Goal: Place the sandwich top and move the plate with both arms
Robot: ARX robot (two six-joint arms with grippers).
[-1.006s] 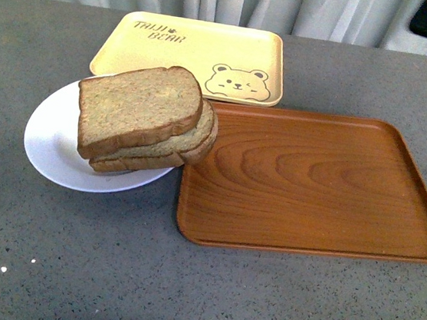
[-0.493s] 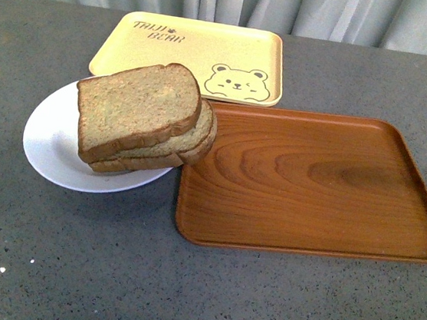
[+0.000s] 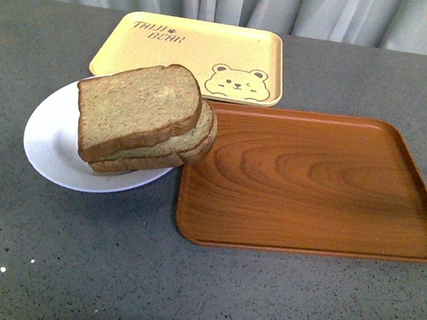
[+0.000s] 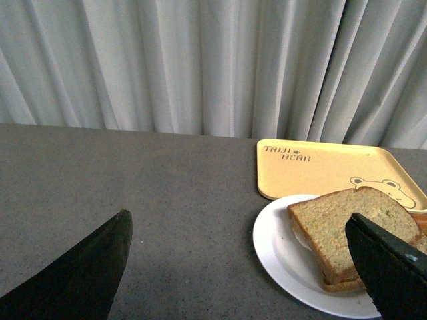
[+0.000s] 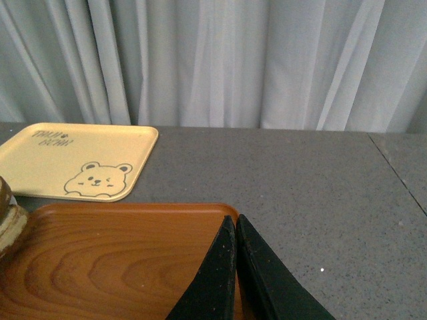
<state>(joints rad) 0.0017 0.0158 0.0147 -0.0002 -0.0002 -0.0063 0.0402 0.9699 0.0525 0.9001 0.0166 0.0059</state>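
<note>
The sandwich top [image 3: 138, 109] sits stacked; the plate [image 3: 50, 141] lies just ahead of the wide-spread left gripper [image 4: 237, 223]. The right gripper [image 5: 235, 227], pressed together, should part, then take the opposite rim.

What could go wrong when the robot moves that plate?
The bread stack sits off-centre on the plate and seems to overhang its rim toward the wooden tray, so a tilt or jolt may slide the top slice off. The plate's rim lies close to the tray's edge and could catch there.
</note>
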